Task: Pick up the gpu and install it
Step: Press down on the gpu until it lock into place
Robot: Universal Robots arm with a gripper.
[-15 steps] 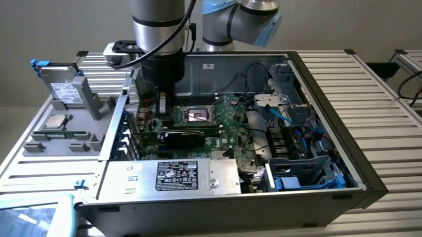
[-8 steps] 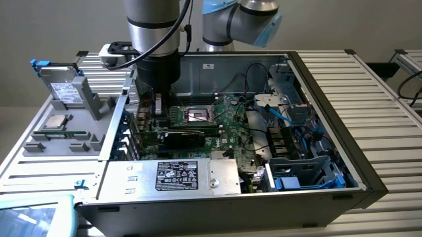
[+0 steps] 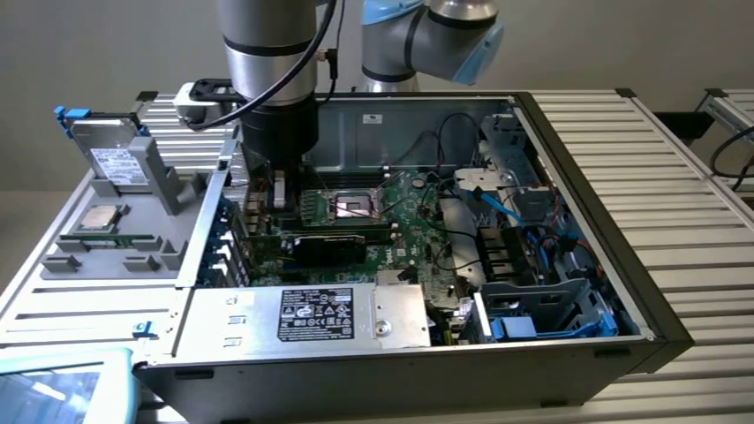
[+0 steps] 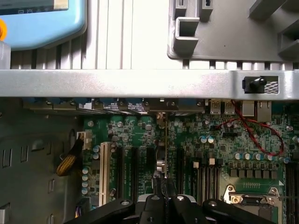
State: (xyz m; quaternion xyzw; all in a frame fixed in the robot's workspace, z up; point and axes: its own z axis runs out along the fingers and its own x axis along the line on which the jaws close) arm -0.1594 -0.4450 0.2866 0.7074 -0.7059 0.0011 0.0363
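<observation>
Closest to the wrist lens: the black gripper (image 4: 166, 205), closed tight at the upper edge of the gpu (image 4: 166, 149). The card stands edge-on, therefore seen as a thin line that runs from the fingers toward the rear wall. Card and gripper both low inside the open computer case (image 3: 389, 380), over the green motherboard (image 4: 205, 140).

In the exterior view, the same gripper (image 3: 277, 199) deep in the case on that view's left, near the rear wall. Beside the CPU socket (image 3: 353, 208), but apart from it. Outside the case, on the grey parts tray (image 3: 71, 261), a hard drive (image 3: 118, 163) and a CPU chip (image 3: 101, 218), both well apart from the work.

Step in hand, as judged: seating the card in one of the long expansion slots (image 4: 126, 172). Cannot tell whether the lower edge already touches a slot; hidden under the card itself.

For doing this well:
- Keep the card upright, parallel to the slot, with no lean to either side.
- Line up the bracket end with its opening in the rear wall before any pressing, so that it does not catch on the wall.
- Press straight down and evenly along the length, not on one end only.
- Stay clear of the small capacitors (image 4: 86, 175) beside the white slot (image 4: 103, 172) and of the red wire (image 4: 254, 123).
- Keep the grip firm, since a thin board edge probably slips easily.
</observation>
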